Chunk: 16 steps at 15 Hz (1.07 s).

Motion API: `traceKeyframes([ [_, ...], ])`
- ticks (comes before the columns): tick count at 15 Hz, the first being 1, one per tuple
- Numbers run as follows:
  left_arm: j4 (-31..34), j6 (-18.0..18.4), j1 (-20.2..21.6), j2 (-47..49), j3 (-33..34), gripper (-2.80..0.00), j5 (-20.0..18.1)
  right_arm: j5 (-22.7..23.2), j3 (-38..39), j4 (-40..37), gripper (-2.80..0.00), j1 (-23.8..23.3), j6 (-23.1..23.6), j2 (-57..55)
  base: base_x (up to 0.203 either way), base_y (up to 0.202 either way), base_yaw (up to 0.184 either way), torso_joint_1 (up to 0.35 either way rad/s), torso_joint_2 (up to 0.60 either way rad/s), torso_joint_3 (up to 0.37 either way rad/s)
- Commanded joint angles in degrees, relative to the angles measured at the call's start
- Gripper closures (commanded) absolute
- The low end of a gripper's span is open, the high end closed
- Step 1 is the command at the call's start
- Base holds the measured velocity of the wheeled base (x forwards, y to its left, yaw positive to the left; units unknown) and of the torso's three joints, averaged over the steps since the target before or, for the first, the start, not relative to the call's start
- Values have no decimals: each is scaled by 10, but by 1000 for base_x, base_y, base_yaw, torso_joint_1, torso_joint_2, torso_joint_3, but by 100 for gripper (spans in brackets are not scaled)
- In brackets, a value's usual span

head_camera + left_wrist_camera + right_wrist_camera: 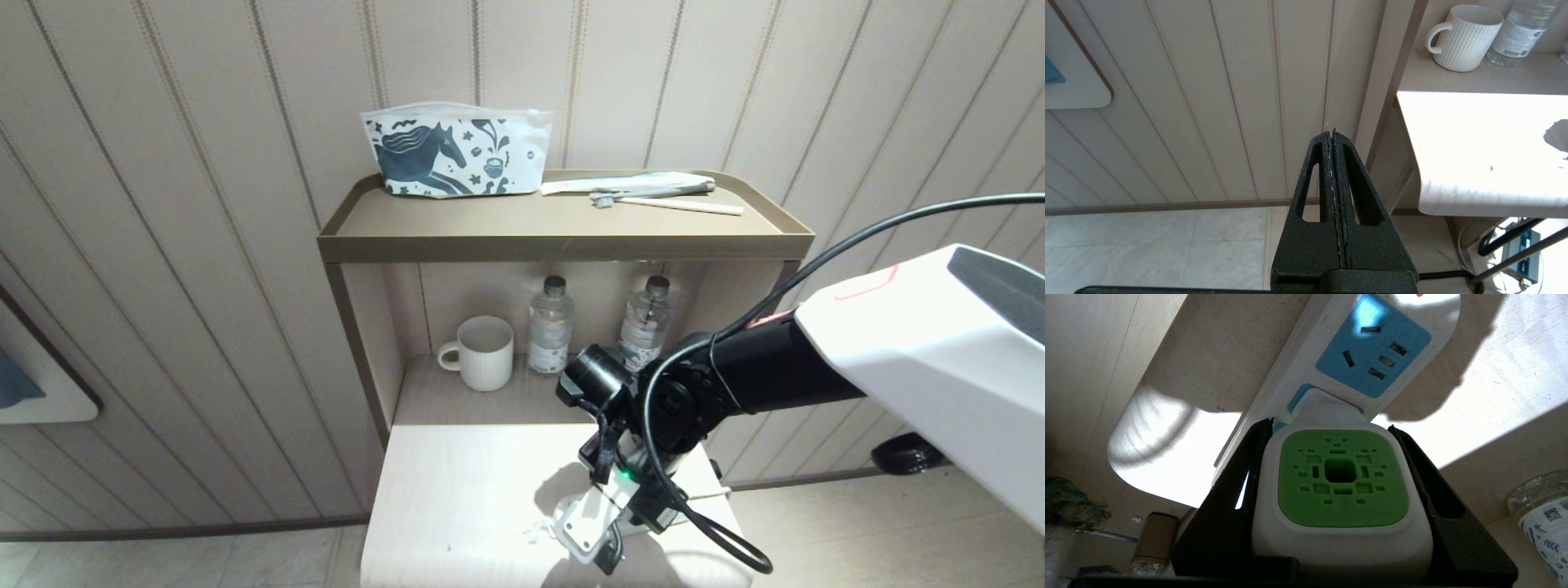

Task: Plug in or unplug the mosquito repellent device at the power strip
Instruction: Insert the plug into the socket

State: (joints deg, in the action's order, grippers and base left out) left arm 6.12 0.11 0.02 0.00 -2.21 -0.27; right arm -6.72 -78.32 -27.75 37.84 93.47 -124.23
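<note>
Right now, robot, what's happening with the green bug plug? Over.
Right gripper shut on mosquito repellent device, at the power strip. Left gripper shut, parked off the table. Nothing blocking.

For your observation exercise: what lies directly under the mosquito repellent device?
The power strip lies beneath the mosquito repellent device; one free blue socket shows beyond it. The device covers its own socket and any prongs.
</note>
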Motion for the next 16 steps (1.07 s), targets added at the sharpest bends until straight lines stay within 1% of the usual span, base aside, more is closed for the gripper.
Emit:
traceKeyframes([
  [1,0,0,1,1,0,0,0,-2,1,-2,0,4,1,17,0,0,0,0,0,0],
  [7,0,0,0,1,0,0,0,-5,-1,1,0,4,1,21,0,0,0,0,0,0],
  [8,0,0,1,1,0,0,0,-5,-3,1,-280,3,-1,23,0,0,0,0,0,0],
  [16,0,0,1,1,0,0,0,-8,-16,8,-280,3,2,30,0,0,0,0,0,0],
])
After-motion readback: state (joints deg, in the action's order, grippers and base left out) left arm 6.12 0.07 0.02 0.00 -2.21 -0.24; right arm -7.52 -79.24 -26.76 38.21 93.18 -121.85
